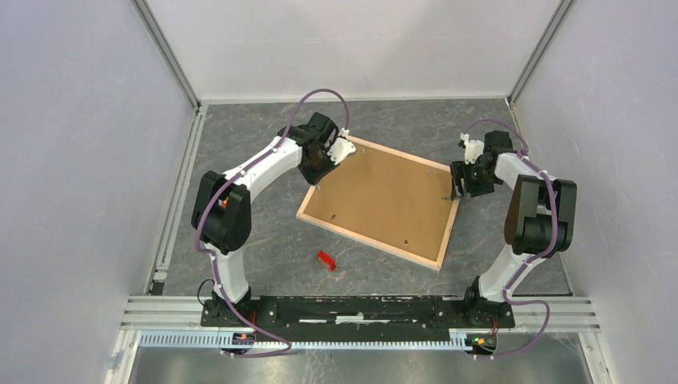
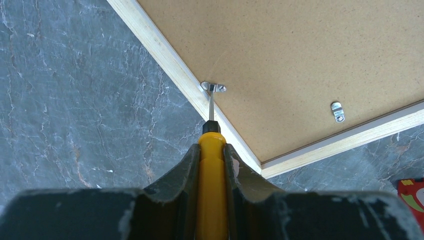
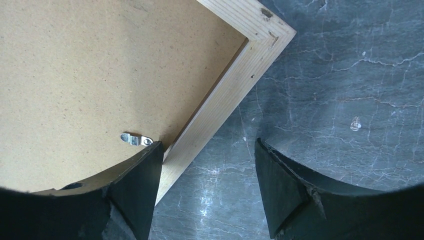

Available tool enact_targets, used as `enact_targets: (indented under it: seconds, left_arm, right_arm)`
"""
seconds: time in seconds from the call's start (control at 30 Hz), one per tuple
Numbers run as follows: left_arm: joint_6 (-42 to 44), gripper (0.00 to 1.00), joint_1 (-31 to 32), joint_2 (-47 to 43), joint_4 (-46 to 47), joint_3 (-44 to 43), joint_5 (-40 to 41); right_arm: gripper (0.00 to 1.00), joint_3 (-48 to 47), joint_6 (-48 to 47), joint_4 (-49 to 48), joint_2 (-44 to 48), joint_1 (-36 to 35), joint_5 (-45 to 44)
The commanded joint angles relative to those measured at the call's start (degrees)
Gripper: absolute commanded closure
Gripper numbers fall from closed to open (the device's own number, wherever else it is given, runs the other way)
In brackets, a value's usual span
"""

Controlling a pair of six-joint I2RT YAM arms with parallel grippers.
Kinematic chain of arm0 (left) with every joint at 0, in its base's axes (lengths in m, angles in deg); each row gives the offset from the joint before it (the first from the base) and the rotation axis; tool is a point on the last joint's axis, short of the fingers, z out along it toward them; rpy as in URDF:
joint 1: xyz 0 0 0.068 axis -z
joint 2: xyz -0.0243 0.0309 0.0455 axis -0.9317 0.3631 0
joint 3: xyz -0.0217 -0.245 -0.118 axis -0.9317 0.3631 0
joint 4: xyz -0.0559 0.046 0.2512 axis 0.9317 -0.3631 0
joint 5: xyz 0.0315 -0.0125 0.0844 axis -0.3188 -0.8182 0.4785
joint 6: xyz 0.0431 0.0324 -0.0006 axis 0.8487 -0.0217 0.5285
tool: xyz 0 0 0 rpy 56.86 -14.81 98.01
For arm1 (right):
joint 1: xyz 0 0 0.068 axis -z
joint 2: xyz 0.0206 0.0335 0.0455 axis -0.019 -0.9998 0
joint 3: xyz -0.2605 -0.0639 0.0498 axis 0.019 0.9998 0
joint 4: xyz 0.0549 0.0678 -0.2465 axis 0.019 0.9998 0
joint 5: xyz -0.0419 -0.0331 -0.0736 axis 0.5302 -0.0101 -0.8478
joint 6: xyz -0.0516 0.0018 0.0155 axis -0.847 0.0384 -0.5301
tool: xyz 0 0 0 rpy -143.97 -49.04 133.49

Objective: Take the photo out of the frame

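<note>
The frame (image 1: pixel 368 242) lies face down near the middle of the grey marbled worktop (image 1: pixel 264 240), turned at an angle to the arms. Its pale wood back edges face up around a plain brown backing board (image 1: pixel 384 196). The photo is not visible in any view.

The left hand (image 2: pixel 211 150) is at the frame's left edge, towards the far corner. It is clamped on the yellow handle of a screwdriver (image 2: pixel 211 170), 1 finger (image 2: pixel 175 175) on each side of the handle. The thin metal shaft reaches forward across the wood edge, and its tip meets a small metal clip (image 2: pixel 213 87) that sits where the wood joins the board. A 2nd clip (image 2: pixel 338 111) lies on the board just beside the adjoining edge, apart from the tool.

The right hand (image 3: pixel 207 165) is at the frame's right edge, near the far right corner, and it holds nothing. Its 2 fingers stand wide apart, straddling the wood edge. 1 finger (image 3: pixel 137 185) is over the board, just beside another metal clip (image 3: pixel 136 139); the other is over bare worktop outside the frame. Whether either finger touches the wood, I cannot tell.

A small red object (image 1: pixel 325 260) lies on the worktop near the frame's near edge, clear of both arms.
</note>
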Motion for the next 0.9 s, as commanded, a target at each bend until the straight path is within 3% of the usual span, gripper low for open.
enact_targets:
  seconds: [0.0, 0.87]
  left_arm:
    - [-0.89, 0.98, 1.09, 1.72, 3.72, -1.62, -1.10]
    - [4.95, 0.98, 2.69, -1.36, 2.54, 1.28, -15.61]
  right_arm:
    - [0.28, -1.98, -0.57, -0.63, -0.97, 0.30, -0.14]
    - [0.28, -1.98, -0.57, -0.56, -1.19, 0.30, 0.68]
